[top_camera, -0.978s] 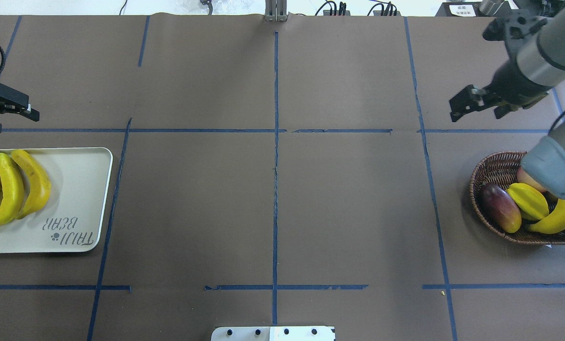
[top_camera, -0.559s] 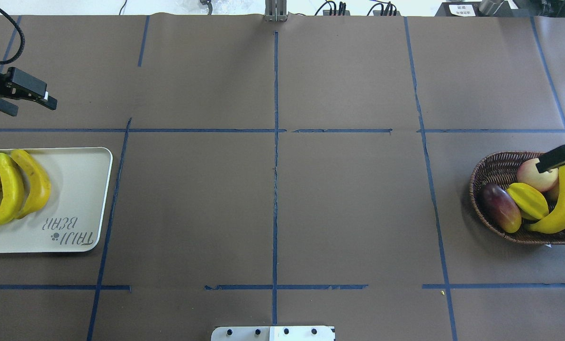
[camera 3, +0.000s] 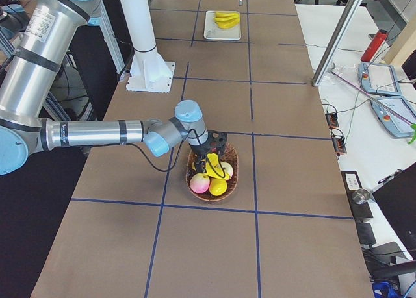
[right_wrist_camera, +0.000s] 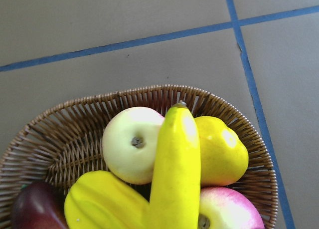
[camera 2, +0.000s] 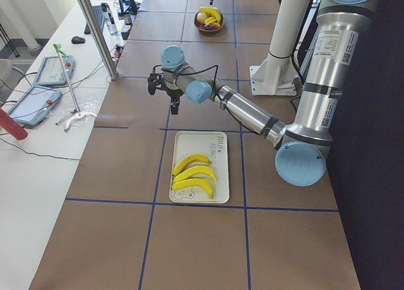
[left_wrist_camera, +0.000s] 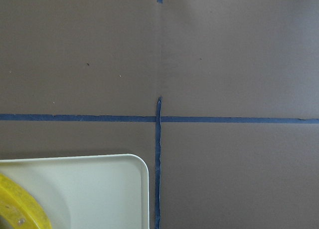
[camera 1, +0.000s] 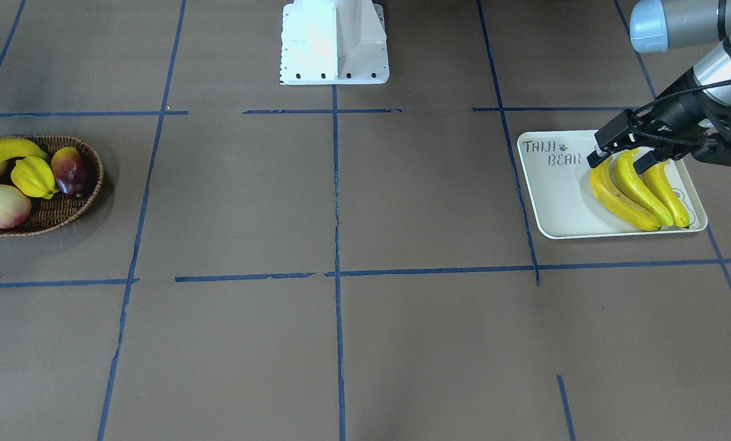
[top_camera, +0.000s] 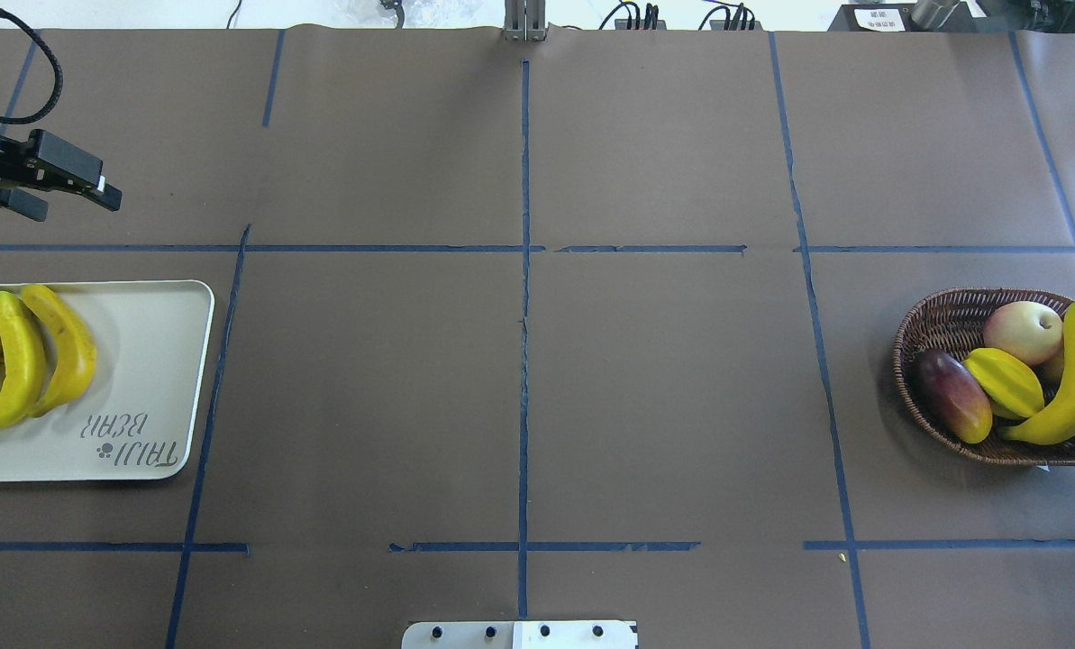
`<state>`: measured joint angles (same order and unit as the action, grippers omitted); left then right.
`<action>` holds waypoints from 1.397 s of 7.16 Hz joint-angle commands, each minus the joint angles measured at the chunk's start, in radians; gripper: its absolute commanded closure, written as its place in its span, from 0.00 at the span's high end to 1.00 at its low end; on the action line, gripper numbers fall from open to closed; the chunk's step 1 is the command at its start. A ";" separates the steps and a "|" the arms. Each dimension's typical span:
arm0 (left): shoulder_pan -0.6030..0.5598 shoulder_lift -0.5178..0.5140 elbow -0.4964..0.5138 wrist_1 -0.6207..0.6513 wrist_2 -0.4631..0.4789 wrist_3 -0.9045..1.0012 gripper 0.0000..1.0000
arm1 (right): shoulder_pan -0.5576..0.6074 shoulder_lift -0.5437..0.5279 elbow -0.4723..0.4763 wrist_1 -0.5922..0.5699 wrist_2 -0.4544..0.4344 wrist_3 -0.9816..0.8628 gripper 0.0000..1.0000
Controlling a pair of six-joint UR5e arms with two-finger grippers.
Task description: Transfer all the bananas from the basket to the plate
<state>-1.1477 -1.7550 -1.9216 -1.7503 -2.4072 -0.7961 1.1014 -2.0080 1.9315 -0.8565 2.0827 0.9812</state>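
Three bananas lie side by side on the cream plate, which also shows in the front view. A fourth banana lies in the wicker basket across other fruit and shows in the lower middle of the right wrist view. My left gripper is open and empty, raised above the table just beyond the plate's far edge. My right gripper hangs over the basket, right above the banana. Only a sliver of it shows at the overhead view's right edge, and I cannot tell how its jaws stand.
The basket also holds a pale apple, a ridged yellow starfruit, a dark red mango, a yellow pear-like fruit and a pink fruit. The white robot base stands at the table's near edge.
My right arm swung from the far right of the table down over the basket, slipping almost out of the overhead view. My left gripper rose away from the plate and shifted slightly right.
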 commanded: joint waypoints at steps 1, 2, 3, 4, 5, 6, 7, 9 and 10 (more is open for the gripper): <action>0.003 -0.001 -0.002 0.000 -0.001 -0.002 1.00 | 0.000 -0.015 -0.071 0.154 -0.022 0.184 0.99; 0.003 -0.006 -0.001 0.000 -0.001 -0.002 1.00 | -0.003 -0.014 -0.068 0.155 -0.023 0.229 0.99; 0.003 -0.009 0.003 0.000 -0.001 -0.002 1.00 | -0.021 -0.014 -0.066 0.155 -0.024 0.252 0.99; 0.003 -0.009 0.001 0.000 -0.001 -0.002 1.00 | -0.072 -0.015 -0.065 0.155 -0.047 0.279 1.00; 0.003 -0.009 0.001 0.000 -0.001 -0.002 1.00 | -0.143 -0.027 -0.065 0.155 -0.096 0.292 1.00; 0.003 -0.011 0.001 0.000 -0.001 -0.002 1.00 | -0.167 -0.035 -0.063 0.155 -0.107 0.292 1.00; 0.003 -0.009 0.001 0.000 -0.001 -0.002 1.00 | -0.185 -0.057 -0.052 0.155 -0.111 0.292 1.00; 0.003 -0.009 0.001 0.000 -0.001 -0.002 1.00 | -0.227 -0.074 -0.045 0.155 -0.113 0.292 1.00; 0.003 -0.009 0.001 0.000 -0.001 -0.002 1.00 | -0.233 -0.066 -0.042 0.155 -0.113 0.291 0.99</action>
<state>-1.1440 -1.7641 -1.9205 -1.7503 -2.4083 -0.7977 0.8839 -2.0769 1.8859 -0.7010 1.9704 1.2728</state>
